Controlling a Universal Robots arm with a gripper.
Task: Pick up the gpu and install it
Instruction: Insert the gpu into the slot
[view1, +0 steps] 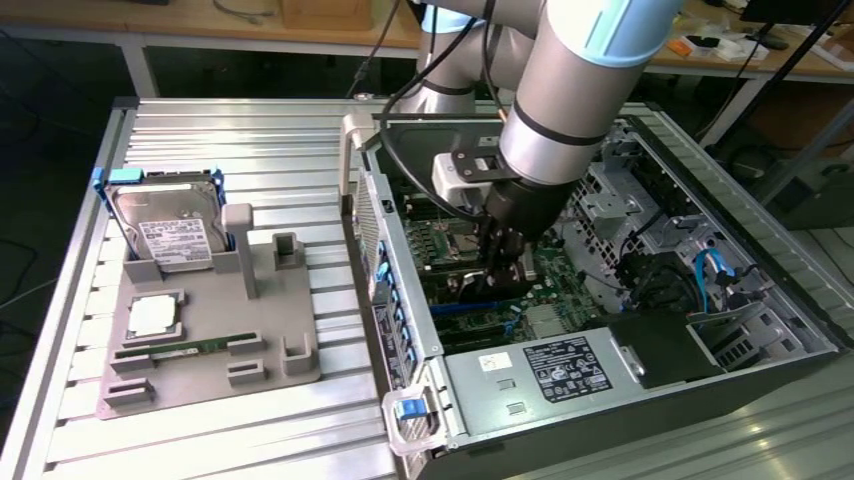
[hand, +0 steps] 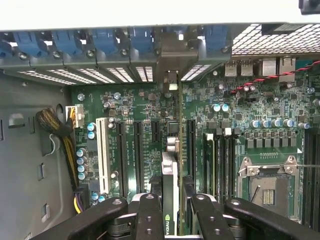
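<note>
My hand (hand: 172, 200) was clenched on the gpu (hand: 170, 172), one finger (hand: 150, 212) on each flat side. I saw the card only edge-on. Its faces were hidden by my fingers and its rear end was cut off at the picture's edge. It stood upright over the green motherboard (hand: 250, 115), reaching out past my fingertips toward the row of blue clips (hand: 100, 42) on the case wall. I could not tell whether its lower edge had met a slot, or which of the black slots (hand: 122, 155) beside it it lined up with.

From the exterior view my arm (view1: 561, 110) covered most of the grip, and the card was lost in the dark under my wrist.

The open computer case (view1: 387, 300) lay on its side on the ribbed worktop (view1: 240, 140), with my hand deep inside it. Well away from my hand, outside the case, a grey tray (view1: 287, 375) sat on the worktop. It held a silver hard drive (view1: 167, 235) standing in a blue frame, a flat silvery square (view1: 154, 315) and a narrow green memory stick (view1: 187, 348) lying in its groove.
</note>
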